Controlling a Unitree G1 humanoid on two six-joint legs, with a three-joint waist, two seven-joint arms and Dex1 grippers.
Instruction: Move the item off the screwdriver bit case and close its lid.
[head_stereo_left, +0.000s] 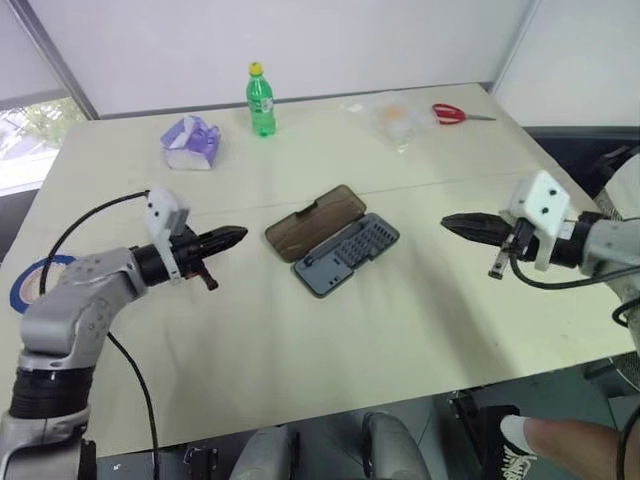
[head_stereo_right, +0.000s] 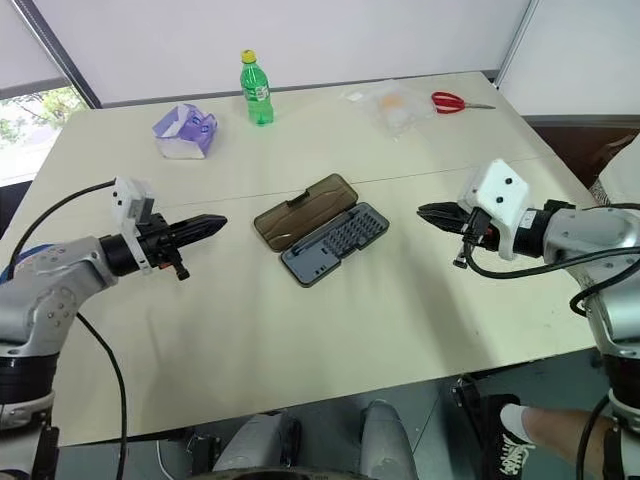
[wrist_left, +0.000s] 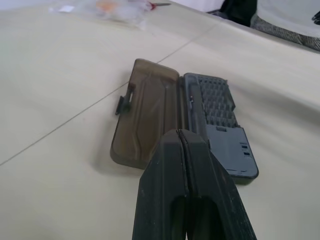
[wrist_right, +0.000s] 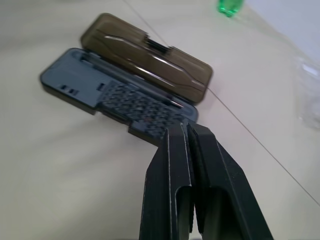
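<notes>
**Swinging the lid shut from its free edge**

With nothing lying on the screwdriver bit case (head_stereo_left: 347, 254) that I can make out, I judge the clearing part done and the closing still ahead. The case sits open near the middle of the table (head_stereo_left: 300, 350), just on the near side of the seam that crosses it, its dark grey tray of bits toward my right and the lid (head_stereo_left: 309, 221) folded flat on the tabletop toward my left and the far edge.

My left gripper (head_stereo_left: 232, 237) hovers above the table just left of the lid, fingers pressed together and holding nothing. My right gripper (head_stereo_right: 432, 213) hangs on the other side of the tray, well apart from it, fingers likewise together and empty.

To do this well, I think the left gripper should go under the lid's long free edge, beside the small black latch (wrist_left: 121, 102), and lift it over the hinge in an arc rather than push sideways, since the light case would probably slide. The right gripper can steady the tray's outer edge. Once the lid lies over the bits, a press down at the latch should seat it; bits standing proud could stop it.
</notes>
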